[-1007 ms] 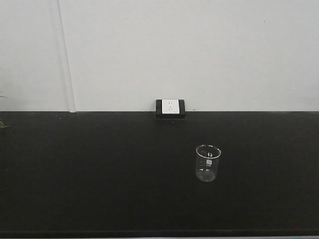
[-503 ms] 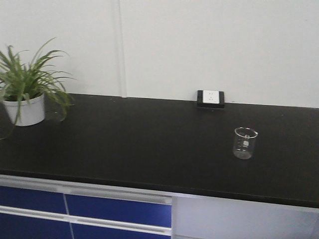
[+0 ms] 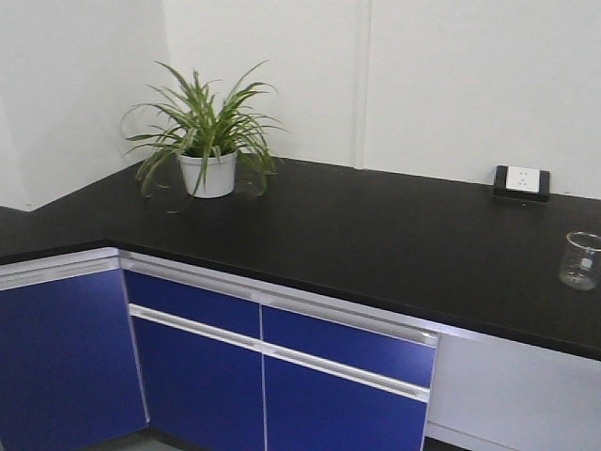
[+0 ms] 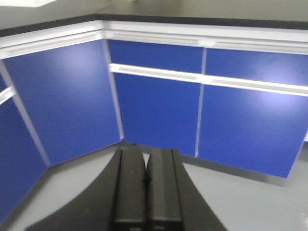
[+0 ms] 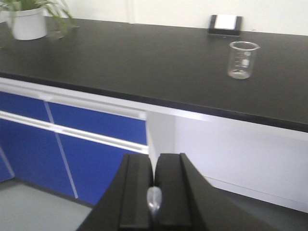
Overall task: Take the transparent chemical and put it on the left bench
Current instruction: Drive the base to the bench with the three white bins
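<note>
My right gripper (image 5: 154,166) is shut on the transparent chemical (image 5: 154,203), a colourless dropper whose rounded bulb shows between the black fingers. It hangs in front of the cabinets, below the black countertop (image 5: 144,62). My left gripper (image 4: 146,158) is shut and empty, pointing about level towards the blue corner cabinets (image 4: 159,106). The left bench with white bins is out of view. Neither gripper shows in the front view.
A clear glass beaker (image 3: 580,260) stands at the right of the black countertop (image 3: 376,235), also in the right wrist view (image 5: 240,59). A wall socket (image 3: 522,180) sits behind it. A potted plant (image 3: 207,141) stands near the corner. Blue drawers (image 3: 282,366) lie below.
The front view has swung left and pulled back: the beaker and socket slid to the right edge, and the plant, corner and blue cabinets came into view.
</note>
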Robot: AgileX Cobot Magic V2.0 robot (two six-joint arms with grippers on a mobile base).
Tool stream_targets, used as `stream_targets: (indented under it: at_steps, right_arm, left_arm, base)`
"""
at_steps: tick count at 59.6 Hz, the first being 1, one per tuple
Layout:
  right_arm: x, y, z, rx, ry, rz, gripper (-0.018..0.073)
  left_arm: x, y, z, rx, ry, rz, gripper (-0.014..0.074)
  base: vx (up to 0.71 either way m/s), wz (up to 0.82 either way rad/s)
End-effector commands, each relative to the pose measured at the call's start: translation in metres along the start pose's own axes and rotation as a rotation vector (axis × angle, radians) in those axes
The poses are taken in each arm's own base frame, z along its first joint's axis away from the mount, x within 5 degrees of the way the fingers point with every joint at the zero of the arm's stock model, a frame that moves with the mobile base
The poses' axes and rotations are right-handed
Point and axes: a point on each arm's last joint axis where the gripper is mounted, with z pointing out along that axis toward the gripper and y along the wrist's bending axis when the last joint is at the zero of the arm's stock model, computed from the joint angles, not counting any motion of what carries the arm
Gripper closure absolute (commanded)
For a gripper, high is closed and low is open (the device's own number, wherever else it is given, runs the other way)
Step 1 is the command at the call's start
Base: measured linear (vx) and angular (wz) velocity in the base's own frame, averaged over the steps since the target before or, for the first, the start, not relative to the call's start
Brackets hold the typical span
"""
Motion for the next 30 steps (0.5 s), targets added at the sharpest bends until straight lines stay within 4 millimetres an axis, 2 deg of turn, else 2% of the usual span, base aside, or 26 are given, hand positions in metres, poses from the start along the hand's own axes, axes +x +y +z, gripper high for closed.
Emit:
stream_targets:
  at_steps: [1,18,30]
  right_arm:
    - [-0.0149,0.0019,-0.0023,-0.020,-0.091,-0.014,0.0559]
    - [-0.0149,0.0019,-0.0023,-0.020,-0.091,-0.014,0.0559]
    - [-0.0149,0.0019,-0.0023,-0.020,-0.091,-0.014,0.0559]
  left_arm:
    - [-0.0028,0.0001,-0.0013,-0.002,-0.081,-0.009,0.0600]
    - [-0.0028,0.0001,-0.0013,-0.002,-0.081,-0.009,0.0600]
    - [-0.0028,0.0001,-0.0013,-0.002,-0.081,-0.009,0.0600]
  base:
    - [-0.25,0.43]
    - [-0.23,0.45]
    - [-0.19,0.63]
